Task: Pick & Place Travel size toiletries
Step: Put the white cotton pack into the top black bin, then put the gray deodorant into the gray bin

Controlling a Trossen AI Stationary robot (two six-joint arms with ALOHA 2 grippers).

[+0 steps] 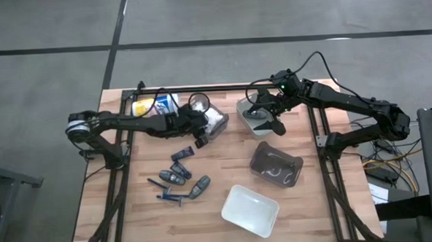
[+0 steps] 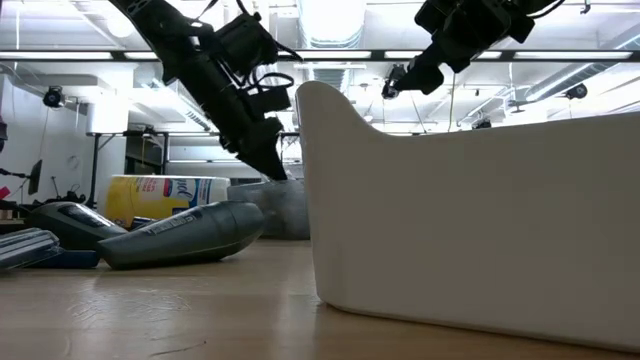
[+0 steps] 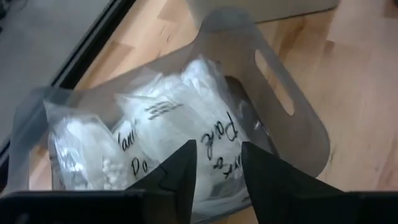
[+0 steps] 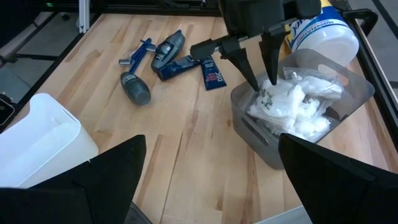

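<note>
A clear bin (image 1: 217, 121) (image 3: 292, 118) holds clear bags of white packets (image 3: 180, 106) (image 4: 292, 102) with handwriting on them. My left gripper (image 3: 217, 163) (image 4: 261, 78) (image 2: 268, 160) is open and points down into this bin, its fingertips at the bags. More toiletries lie flat on the wood nearer the table's front: dark grey-blue oblong pieces (image 1: 182, 171) (image 4: 135, 87) (image 2: 185, 235) and thin blue sticks (image 1: 164, 185) (image 4: 137, 53). My right gripper (image 1: 271, 122) (image 4: 208, 186) is wide open, raised above a second clear bin (image 1: 251, 112). My left gripper comes from above, pointing down, with its open fingers (image 4: 252, 78) on either side of a bag's top (image 3: 214, 134) in the clear bin. Whether the fingertips touch the bag, I cannot tell.
A white canister with a yellow label (image 1: 153, 104) (image 4: 323, 28) lies on its side to the left of the bag bin at the far edge. A smoky bin (image 1: 276, 166) sits right of centre, and a white bin (image 1: 249, 208) (image 2: 470, 200) near the front edge. Bare wood lies between the bins.
</note>
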